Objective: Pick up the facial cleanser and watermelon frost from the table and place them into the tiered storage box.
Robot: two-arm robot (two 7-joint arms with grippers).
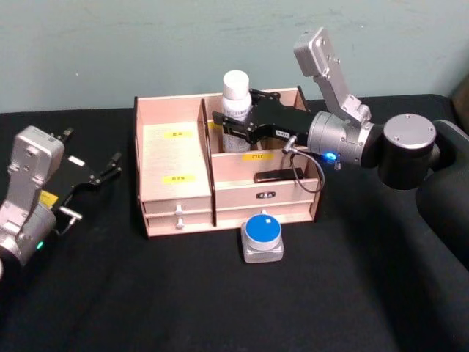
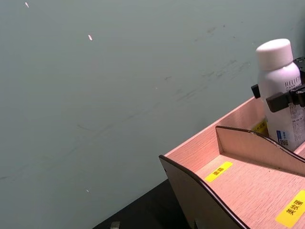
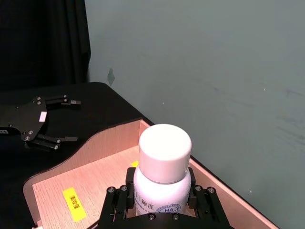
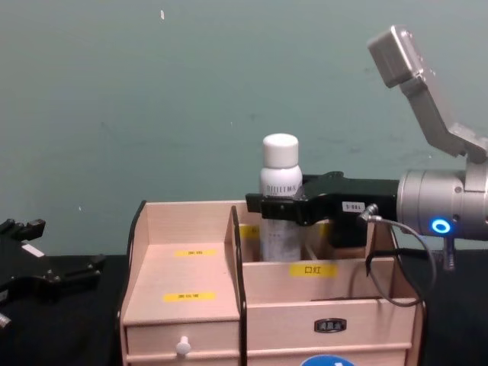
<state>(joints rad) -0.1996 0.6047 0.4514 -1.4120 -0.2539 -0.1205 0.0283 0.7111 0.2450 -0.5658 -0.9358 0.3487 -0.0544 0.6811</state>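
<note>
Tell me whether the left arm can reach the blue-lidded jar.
Probably yes. The watermelon frost stands in the open on the table before the tiered storage box. The left hand is held open beside the box; the right hand, shut on the facial cleanser, is up behind.

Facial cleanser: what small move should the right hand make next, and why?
Probably ease it straight down a little. The right hand grips the facial cleanser upright inside the tiered storage box's rear compartment, but its base is hidden, so whether it rests on the floor is unclear. The left hand hangs idle above the table.
</note>
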